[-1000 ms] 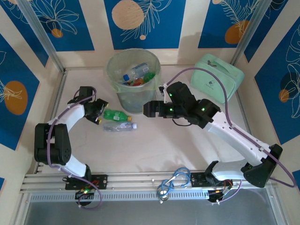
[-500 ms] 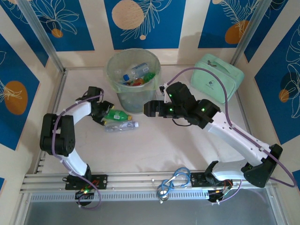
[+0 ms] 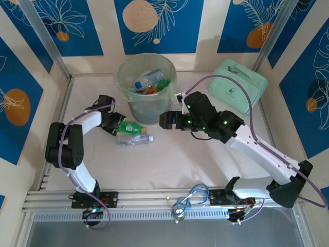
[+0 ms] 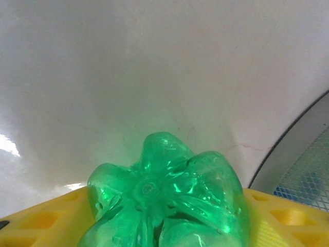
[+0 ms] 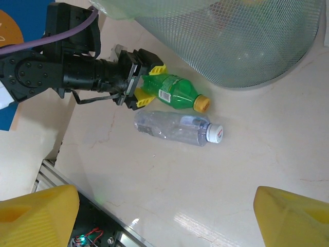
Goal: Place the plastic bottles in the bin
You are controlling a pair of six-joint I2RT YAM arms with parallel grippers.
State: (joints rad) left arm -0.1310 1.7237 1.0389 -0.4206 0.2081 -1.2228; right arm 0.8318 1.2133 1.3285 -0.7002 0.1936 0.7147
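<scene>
A green bottle (image 3: 128,126) with a yellow cap lies on the table just in front of the bin (image 3: 141,110). My left gripper (image 3: 114,126) is closing on its base. In the left wrist view the bottle's ribbed bottom (image 4: 164,195) sits between the yellow fingers (image 4: 41,216). The right wrist view shows the same gripper around the green bottle (image 5: 172,91). Beside it lies a clear bottle (image 5: 172,127) with a white cap, untouched. My right gripper (image 3: 162,121) hovers open right of the bin, with nothing between its fingertips (image 5: 164,216). Several bottles lie inside the bin.
A mint-green zippered case (image 3: 240,90) sits at the back right. The bin's mesh wall (image 5: 241,46) stands close behind the two bottles. A blue cable loop (image 3: 187,201) rests on the front rail. Bare tabletop stretches between the arms.
My left gripper slid right onto the green bottle's base and its jaws narrowed around it. The right arm has barely moved.
</scene>
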